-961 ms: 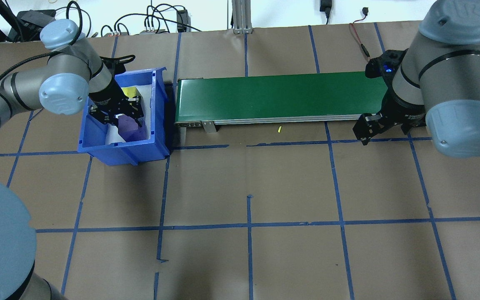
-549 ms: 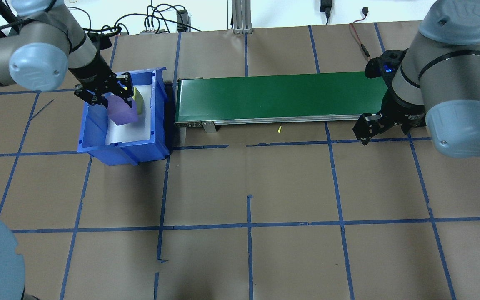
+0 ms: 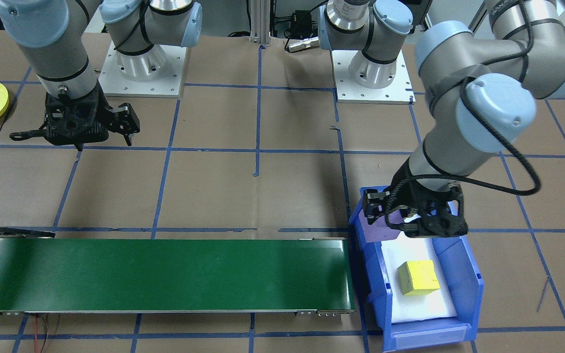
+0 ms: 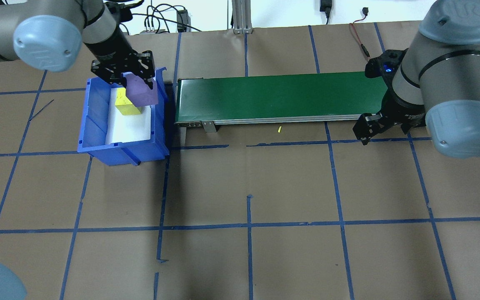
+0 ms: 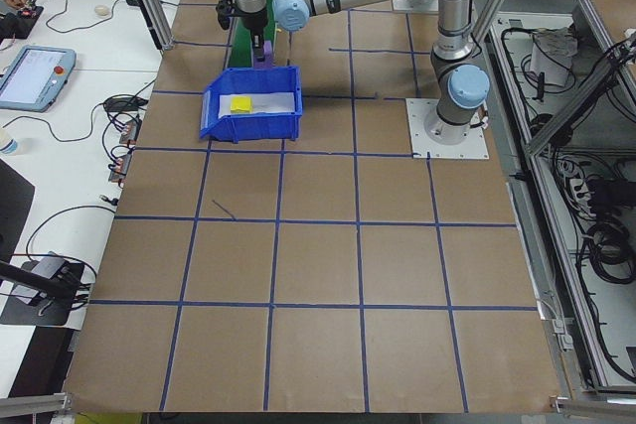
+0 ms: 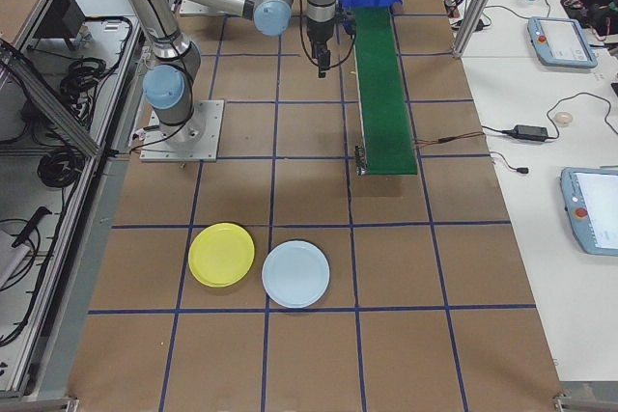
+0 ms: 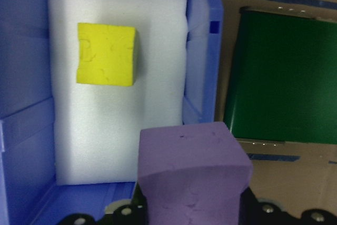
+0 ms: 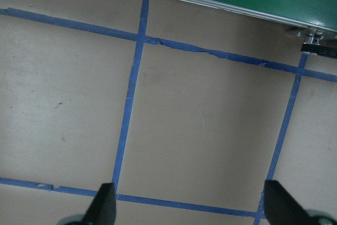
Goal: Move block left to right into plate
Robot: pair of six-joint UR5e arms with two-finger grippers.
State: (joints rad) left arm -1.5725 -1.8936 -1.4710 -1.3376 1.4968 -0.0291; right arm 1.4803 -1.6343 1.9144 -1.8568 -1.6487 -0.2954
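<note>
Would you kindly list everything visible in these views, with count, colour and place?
Purple foam block: one, held above the bin.
Yellow foam cube: one, on white padding inside the bin.
Blue rectangular plastic bin: one, at the conveyor's end.
Green conveyor belt: one, mid-table.
Round yellow plastic plate: one, on the table beyond the right arm.
Round pale blue plate: one, beside the yellow plate.
Left gripper: shut on the block.
Right gripper: open, empty.

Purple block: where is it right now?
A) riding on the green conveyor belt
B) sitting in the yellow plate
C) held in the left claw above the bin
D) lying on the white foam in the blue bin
C: the left claw is shut on the purple block, lifted over the blue bin, where only the yellow block lies on the foam.
</note>
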